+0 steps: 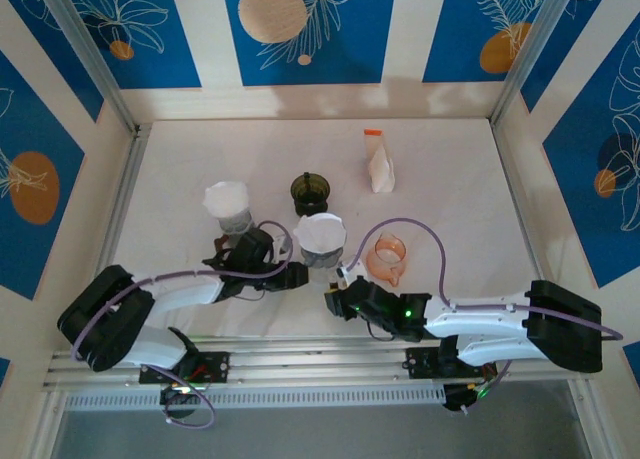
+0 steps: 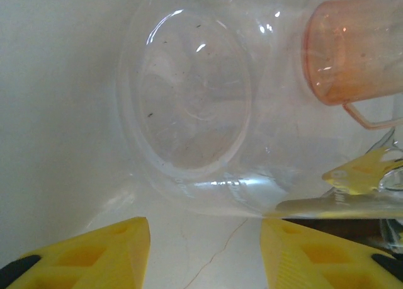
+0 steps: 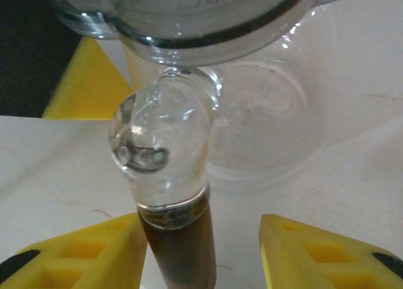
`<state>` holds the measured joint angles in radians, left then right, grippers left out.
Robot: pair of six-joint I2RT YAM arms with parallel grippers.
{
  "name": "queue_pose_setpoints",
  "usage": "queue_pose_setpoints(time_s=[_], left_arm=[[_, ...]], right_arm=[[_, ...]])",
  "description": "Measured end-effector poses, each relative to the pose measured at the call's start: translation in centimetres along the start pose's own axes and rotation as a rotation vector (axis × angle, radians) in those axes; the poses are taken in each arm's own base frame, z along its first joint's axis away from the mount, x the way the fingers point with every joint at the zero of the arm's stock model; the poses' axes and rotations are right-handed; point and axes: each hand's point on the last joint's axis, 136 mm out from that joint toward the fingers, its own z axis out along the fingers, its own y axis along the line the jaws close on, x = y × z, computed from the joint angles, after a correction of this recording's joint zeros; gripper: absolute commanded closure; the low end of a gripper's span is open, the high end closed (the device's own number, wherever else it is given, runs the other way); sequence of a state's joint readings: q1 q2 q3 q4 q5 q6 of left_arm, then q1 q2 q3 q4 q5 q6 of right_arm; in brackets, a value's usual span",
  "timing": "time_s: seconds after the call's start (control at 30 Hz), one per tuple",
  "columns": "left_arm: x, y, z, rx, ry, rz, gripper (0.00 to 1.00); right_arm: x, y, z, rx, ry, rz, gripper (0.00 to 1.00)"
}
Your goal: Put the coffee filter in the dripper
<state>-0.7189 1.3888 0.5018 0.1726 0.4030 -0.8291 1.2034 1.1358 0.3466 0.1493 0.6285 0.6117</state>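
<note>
Paper filter on the glass pot: handling notes

Find the filter [image 1: 321,234] resting white and round in the mouth of the glass pot [image 1: 322,261], mid-table, just beside the orange cup [image 1: 388,257]. Treat as light, soft and easily creased: probably best pinched gently at the rim, never crushed. Treat the pot as fragile and slippery. Note the left gripper [image 2: 204,238] spread apart, empty, facing the pot wall. Note the right gripper [image 3: 201,229] spread either side of the brown handle [image 3: 182,251], not clamped.
</note>
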Motion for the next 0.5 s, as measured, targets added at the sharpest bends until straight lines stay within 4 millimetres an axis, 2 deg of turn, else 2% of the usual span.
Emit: queue_pose_setpoints(time_s=[0.23, 0.5], left_arm=[[-1.7, -0.8, 1.4, 0.017, -0.017, 0.011, 0.53], [-3.8, -1.6, 2.9, 0.018, -0.042, 0.019, 0.54]], right_arm=[[-0.3, -1.7, 0.5, 0.033, -0.012, 0.037, 0.51], [-2.0, -3.4, 1.1, 0.057, -0.052, 0.085, 0.53]])
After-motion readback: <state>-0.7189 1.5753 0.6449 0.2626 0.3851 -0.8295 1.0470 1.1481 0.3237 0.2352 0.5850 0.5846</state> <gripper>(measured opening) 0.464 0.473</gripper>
